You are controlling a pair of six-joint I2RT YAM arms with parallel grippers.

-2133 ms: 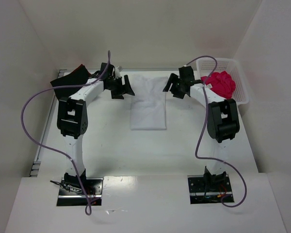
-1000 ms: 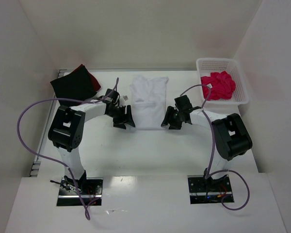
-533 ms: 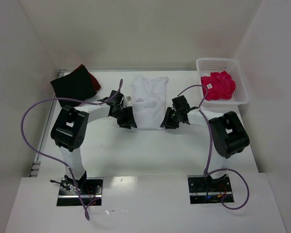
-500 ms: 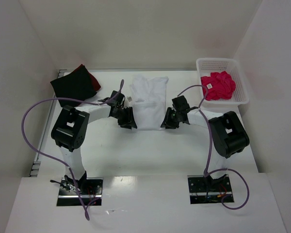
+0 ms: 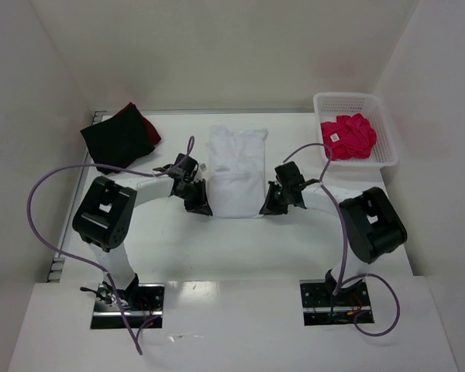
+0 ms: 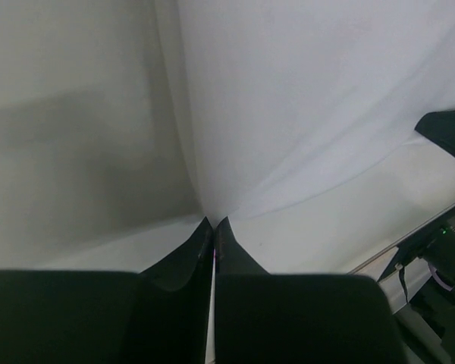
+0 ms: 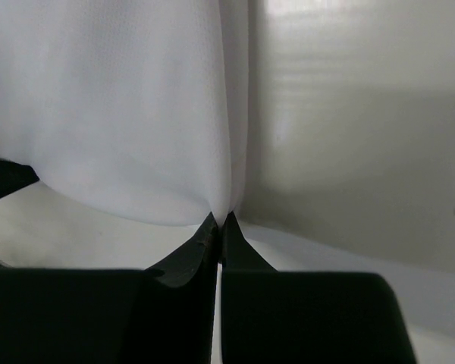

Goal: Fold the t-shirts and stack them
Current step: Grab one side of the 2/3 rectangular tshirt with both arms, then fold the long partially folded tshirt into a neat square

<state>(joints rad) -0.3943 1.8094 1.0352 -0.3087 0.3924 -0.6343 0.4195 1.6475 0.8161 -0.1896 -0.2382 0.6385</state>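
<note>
The white t-shirt (image 5: 236, 172) lies folded lengthwise in the middle of the table. My left gripper (image 5: 204, 208) is shut on its near left corner, and my right gripper (image 5: 269, 208) is shut on its near right corner. The left wrist view shows the white t-shirt (image 6: 303, 114) pinched at the tips of the left gripper (image 6: 213, 223). In the right wrist view the cloth of the white t-shirt (image 7: 129, 106) bunches into the right gripper (image 7: 219, 218). A bright pink-red t-shirt (image 5: 349, 136) lies crumpled in the basket. The black t-shirt (image 5: 116, 141) and a dark red t-shirt (image 5: 145, 124) lie stacked at the back left.
A white lattice basket (image 5: 382, 132) stands at the back right against the wall. White walls close in the table on three sides. Purple cables loop from both arms.
Both grippers came from the far end to the near corners of the white t-shirt and shut on them. The near edge has been drawn slightly toward the arm bases.
</note>
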